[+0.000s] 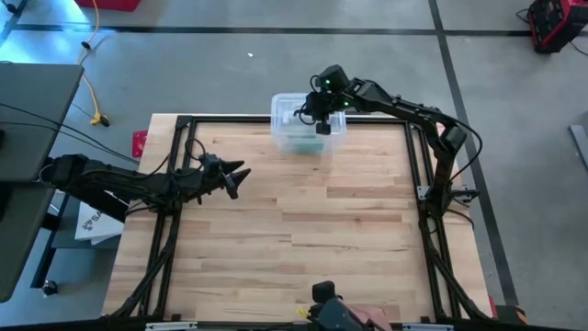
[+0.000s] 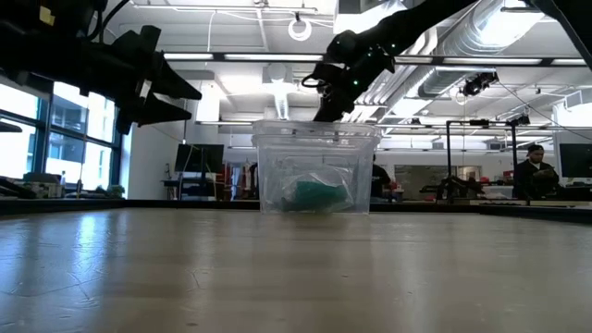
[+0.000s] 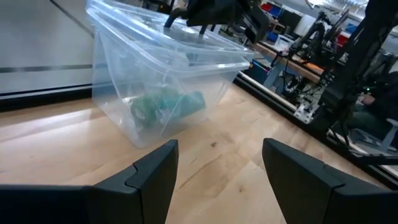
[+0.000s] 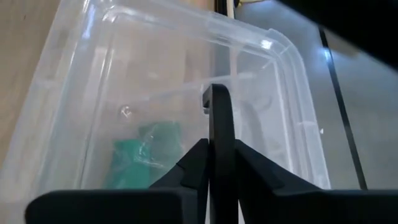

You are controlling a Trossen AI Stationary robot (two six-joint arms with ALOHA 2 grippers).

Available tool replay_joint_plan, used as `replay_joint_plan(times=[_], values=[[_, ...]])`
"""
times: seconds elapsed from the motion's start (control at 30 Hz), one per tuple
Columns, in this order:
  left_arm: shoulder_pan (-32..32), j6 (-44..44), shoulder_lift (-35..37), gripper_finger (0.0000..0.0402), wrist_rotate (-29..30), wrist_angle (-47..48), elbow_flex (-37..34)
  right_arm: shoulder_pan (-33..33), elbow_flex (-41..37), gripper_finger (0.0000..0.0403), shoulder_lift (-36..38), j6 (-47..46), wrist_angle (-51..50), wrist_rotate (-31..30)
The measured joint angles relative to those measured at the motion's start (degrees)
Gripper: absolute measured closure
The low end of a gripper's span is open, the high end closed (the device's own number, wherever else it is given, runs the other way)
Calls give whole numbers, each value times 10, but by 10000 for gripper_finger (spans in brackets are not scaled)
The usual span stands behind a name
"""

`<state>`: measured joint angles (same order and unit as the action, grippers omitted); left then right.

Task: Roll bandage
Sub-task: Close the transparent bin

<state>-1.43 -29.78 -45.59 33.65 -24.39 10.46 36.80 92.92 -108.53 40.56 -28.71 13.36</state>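
Observation:
A green rolled bandage [image 1: 301,140] lies on the bottom of a clear plastic bin [image 1: 276,106] at the table's far edge. It shows through the bin's wall in the low view [image 2: 314,194] and in the left wrist view [image 3: 165,106]. My right gripper [image 4: 217,102] hangs over the bin's clear lid [image 2: 324,109] and slants down. Its fingers are together with nothing between them, well above the bandage [image 4: 146,155]. My left gripper [image 1: 237,175] stands open at the table's left side, clear of the wood, and points toward the bin [image 3: 124,37].
Black frame rails [image 1: 418,175] run along the table's left, right and far edges. A red object [image 1: 138,142] sits just off the far left corner. Bare wood [image 1: 303,230] stretches between the bin and the near edge. A person [image 2: 532,166] is in the room behind.

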Motion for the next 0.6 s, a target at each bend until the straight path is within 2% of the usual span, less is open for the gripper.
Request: replay_joint_plan(times=[0.17, 0.4, 0.6], values=[[-3, 4, -8, 174, -1, 2, 6, -6, 0, 324, 0, 22, 0, 1], [-9, 60, -55, 174, -5, 8, 55, -10, 0, 263, 0, 17, 1, -6], [-3, 86, -103, 175, -19, 16, 109, -14, 0, 216, 19, 17, 0, -46]])
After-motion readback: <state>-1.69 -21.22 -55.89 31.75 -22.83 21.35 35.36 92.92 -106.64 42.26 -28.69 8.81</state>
